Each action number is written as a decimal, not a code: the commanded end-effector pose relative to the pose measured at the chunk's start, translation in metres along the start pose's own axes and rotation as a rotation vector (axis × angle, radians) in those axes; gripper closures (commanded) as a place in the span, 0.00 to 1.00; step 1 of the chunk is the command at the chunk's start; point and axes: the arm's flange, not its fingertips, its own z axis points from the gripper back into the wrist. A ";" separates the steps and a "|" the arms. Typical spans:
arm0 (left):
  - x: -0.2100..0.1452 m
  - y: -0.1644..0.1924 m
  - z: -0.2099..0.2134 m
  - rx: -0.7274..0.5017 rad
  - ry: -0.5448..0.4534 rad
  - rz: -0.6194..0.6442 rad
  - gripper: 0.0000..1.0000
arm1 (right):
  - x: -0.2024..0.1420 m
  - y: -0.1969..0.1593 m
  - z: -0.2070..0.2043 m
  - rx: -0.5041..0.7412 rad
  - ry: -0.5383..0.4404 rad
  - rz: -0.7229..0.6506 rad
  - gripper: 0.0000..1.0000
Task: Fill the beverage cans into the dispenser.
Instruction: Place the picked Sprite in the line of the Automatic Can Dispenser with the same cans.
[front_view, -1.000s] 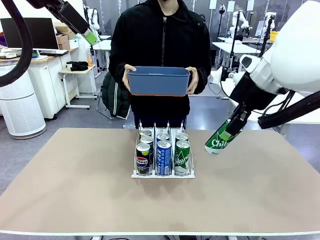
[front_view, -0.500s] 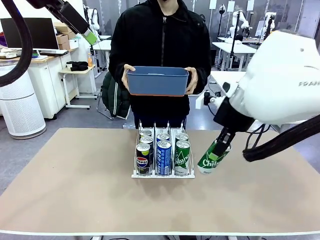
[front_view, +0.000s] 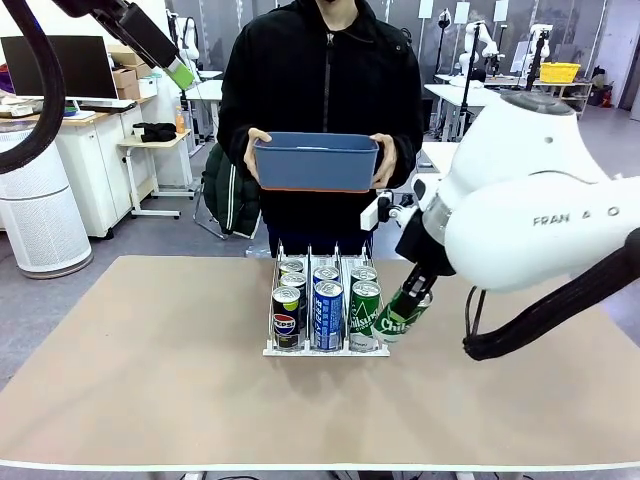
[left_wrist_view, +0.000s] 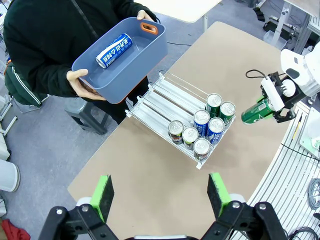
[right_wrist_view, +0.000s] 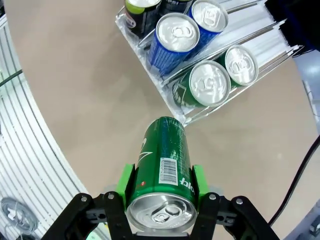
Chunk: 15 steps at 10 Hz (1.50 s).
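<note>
Your left gripper (front_view: 181, 73) hangs high over the surface's (front_view: 150, 380) left side. In its wrist view, the left gripper (left_wrist_view: 160, 185) has its green pads spread wide apart with nothing between them.

Across the surface at the middle, the person holds a blue tub (front_view: 317, 165) in both hands. From above, one blue can (left_wrist_view: 113, 50) lies on its side inside the tub.

Below the tub, the dispenser (front_view: 325, 351) sits on the surface with seven beverage cans standing upright, three in the left lane and two in each of the others, crowded toward the front lip. The dark Pepsi cans (front_view: 286, 318) are in the left lane, the blue cans (front_view: 328, 315) in the middle and the green cans (front_view: 365, 310) in the right lane. The far part of each lane is bare.

Just to the right, your right gripper (front_view: 416, 288) is closed on a green can (front_view: 394, 318), pads pressed on either side near its silver top. The can is tilted, with its bottom end just beside the dispenser's front right corner. You cannot tell whether it touches the rack.
</note>
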 end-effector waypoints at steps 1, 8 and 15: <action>-0.001 0.000 0.000 -0.001 -0.002 0.006 0.00 | 0.012 0.003 -0.015 -0.029 -0.029 -0.024 0.42; -0.001 0.000 0.000 -0.001 -0.002 0.006 0.00 | 0.008 0.000 -0.017 -0.015 -0.023 -0.024 0.42; -0.001 0.000 0.000 -0.001 -0.002 0.006 0.00 | 0.030 -0.022 -0.040 -0.059 -0.072 -0.095 0.42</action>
